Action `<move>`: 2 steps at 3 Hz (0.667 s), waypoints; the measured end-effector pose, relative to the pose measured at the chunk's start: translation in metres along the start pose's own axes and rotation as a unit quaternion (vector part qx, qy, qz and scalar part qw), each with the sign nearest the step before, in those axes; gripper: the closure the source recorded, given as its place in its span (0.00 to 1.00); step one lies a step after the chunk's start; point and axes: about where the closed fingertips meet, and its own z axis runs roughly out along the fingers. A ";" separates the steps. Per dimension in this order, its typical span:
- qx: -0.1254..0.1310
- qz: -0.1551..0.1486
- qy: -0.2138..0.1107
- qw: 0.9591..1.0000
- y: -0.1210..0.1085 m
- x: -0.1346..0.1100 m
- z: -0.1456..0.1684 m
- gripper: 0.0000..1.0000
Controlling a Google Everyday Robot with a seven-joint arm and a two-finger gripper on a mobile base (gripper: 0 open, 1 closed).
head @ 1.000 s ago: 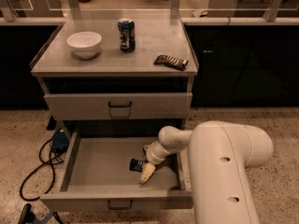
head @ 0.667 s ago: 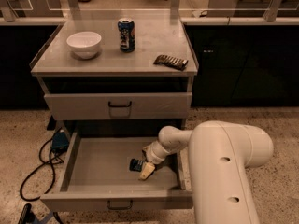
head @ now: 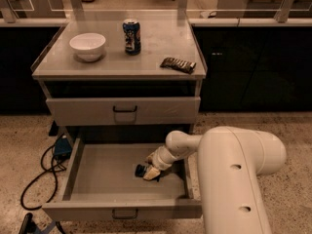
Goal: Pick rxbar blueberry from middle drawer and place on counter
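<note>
The gripper [head: 152, 172] is low in the open drawer [head: 102, 177], a touch farther back than a second ago, closing around the bar [head: 141, 169] on the drawer floor. Its grip cannot be told. The counter [head: 151, 38] is unchanged.

— Where can the middle drawer [head: 73, 168] be entered?

— From above, over its left half, where bare floor is seen. The right half is taken up by the gripper [head: 151, 173], set low with its fingers around the rxbar blueberry [head: 141, 170], and by the arm [head: 234, 179] over the right wall.

— And the counter [head: 156, 45]?

— Bare surface is seen at front centre. The bowl [head: 87, 46] is set at left, the soda can [head: 131, 36] behind centre, the brown packet [head: 178, 65] at front right.
</note>
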 end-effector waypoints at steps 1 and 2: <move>0.000 0.000 0.000 1.000 0.000 -0.004 -0.007 0.88; 0.047 -0.010 -0.009 0.999 -0.004 -0.021 -0.047 1.00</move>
